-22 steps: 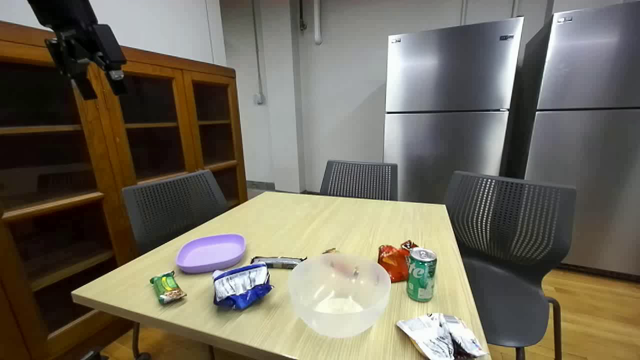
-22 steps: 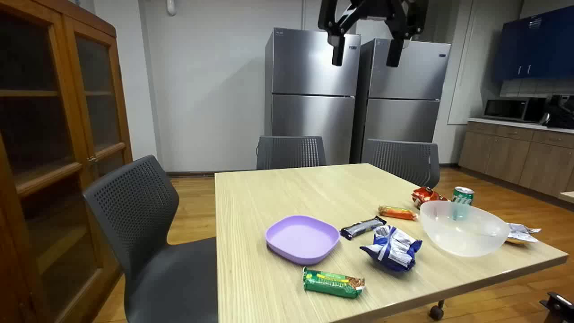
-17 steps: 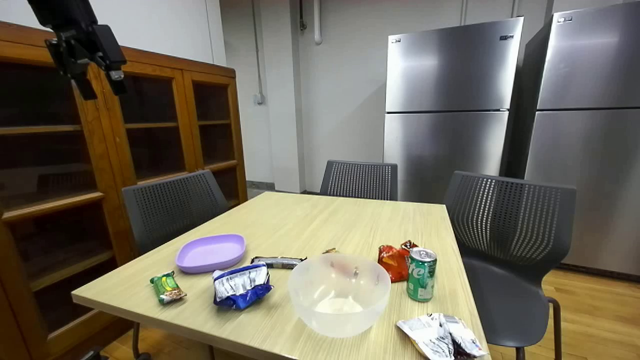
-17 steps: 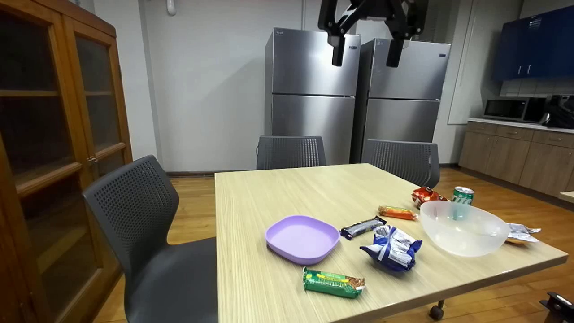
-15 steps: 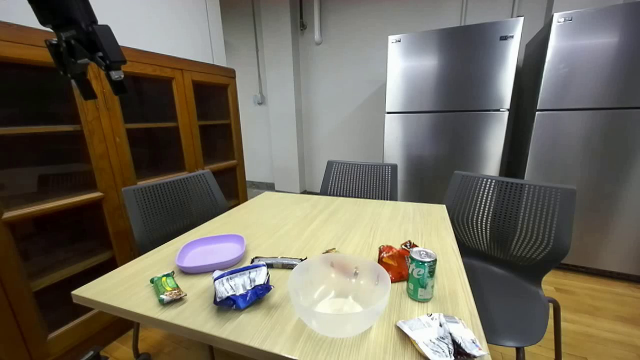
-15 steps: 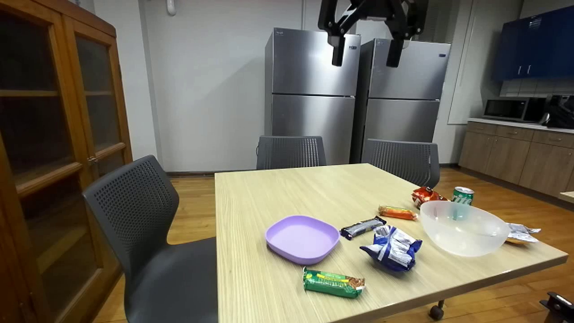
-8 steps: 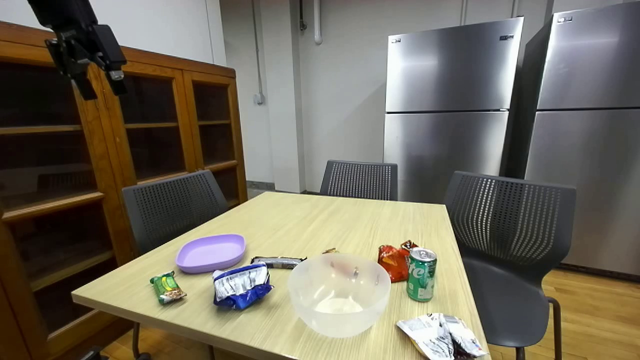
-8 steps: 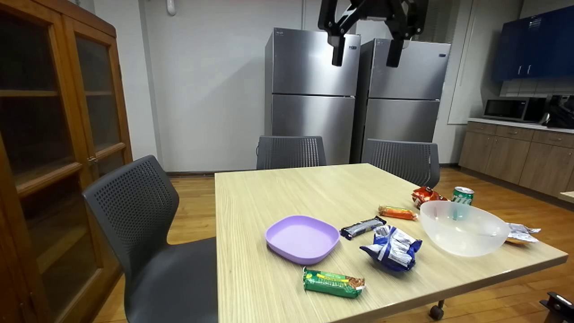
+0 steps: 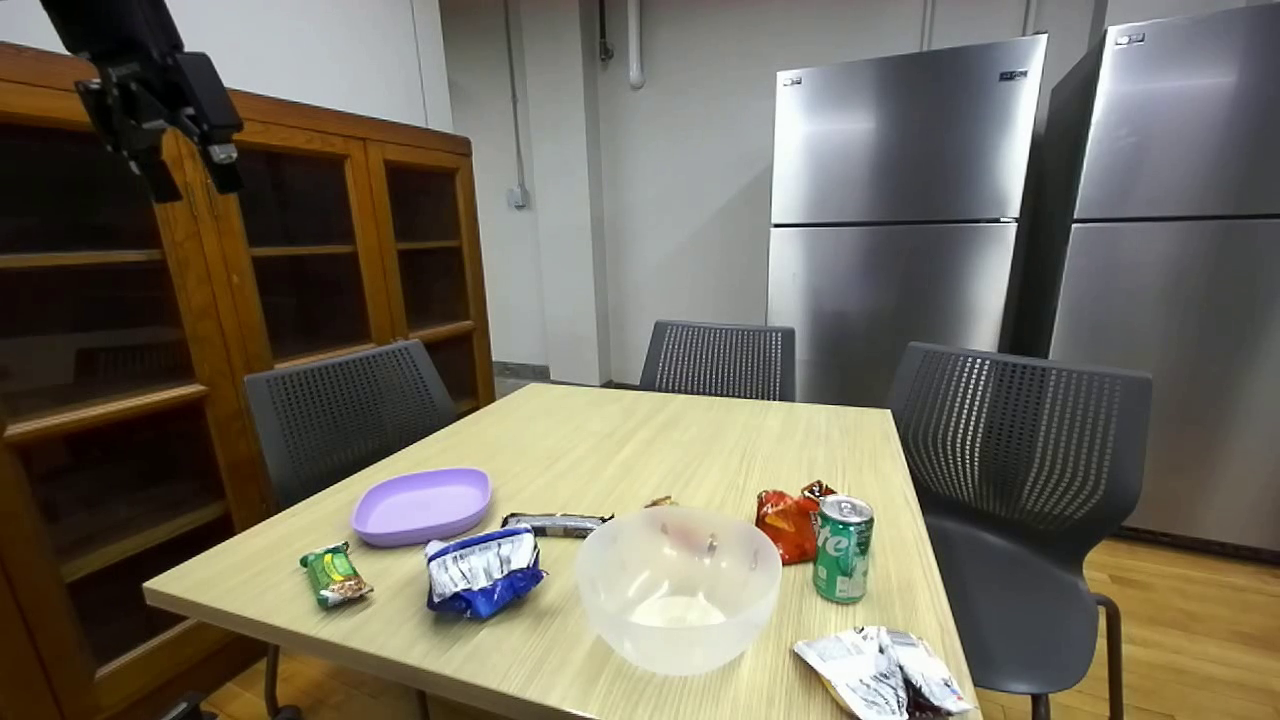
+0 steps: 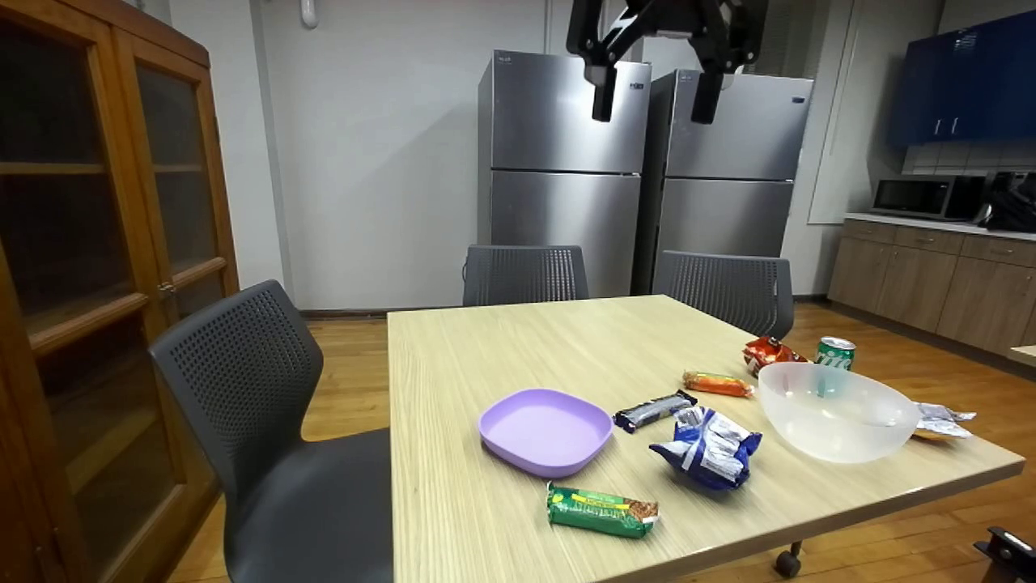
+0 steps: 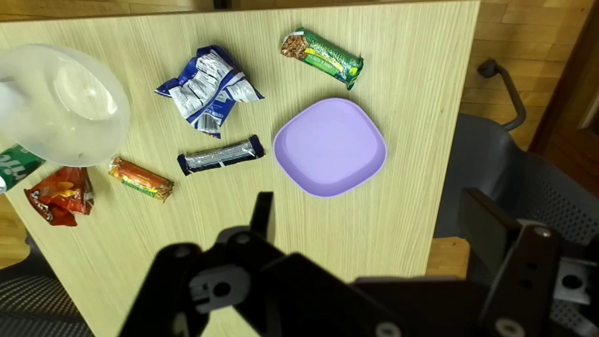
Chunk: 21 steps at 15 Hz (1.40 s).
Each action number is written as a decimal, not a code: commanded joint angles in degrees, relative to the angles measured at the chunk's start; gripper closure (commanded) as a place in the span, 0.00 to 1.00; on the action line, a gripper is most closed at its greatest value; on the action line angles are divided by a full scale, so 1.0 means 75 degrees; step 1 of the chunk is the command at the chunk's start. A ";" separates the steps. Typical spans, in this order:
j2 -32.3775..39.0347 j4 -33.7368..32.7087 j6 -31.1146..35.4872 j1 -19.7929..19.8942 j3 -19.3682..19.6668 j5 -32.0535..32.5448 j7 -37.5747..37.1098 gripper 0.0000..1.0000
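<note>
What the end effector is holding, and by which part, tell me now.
Nothing is held: the end effector hangs open, higher than the table, its fingers apart with no item gripped between them.

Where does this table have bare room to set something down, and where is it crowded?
Widest free patch: the table beyond the purple dish, toward the fridges. A narrower strip lies between the dish and the table edge beside the cabinet-side chair. Crowded: around the frosted bowl, with the red bag, green can and orange bar close by.
</note>
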<state>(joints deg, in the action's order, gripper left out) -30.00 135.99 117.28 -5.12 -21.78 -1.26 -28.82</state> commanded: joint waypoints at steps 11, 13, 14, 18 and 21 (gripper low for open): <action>0.1657 0.0497 0.1958 -0.0852 -0.0227 0.0311 0.0259 0.00; 0.1954 0.0540 0.2257 -0.0851 -0.0183 0.0476 0.0413 0.00; 0.2113 0.0569 0.2387 -0.0858 -0.0149 0.0551 0.0515 0.00; 0.2667 0.0649 0.2639 -0.0924 -0.0023 0.0837 0.0968 0.00; 0.3022 0.0702 0.2678 -0.0971 0.0080 0.1052 0.1312 0.00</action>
<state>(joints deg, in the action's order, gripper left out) -9.43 140.90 136.18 -11.24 -22.57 4.67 -21.81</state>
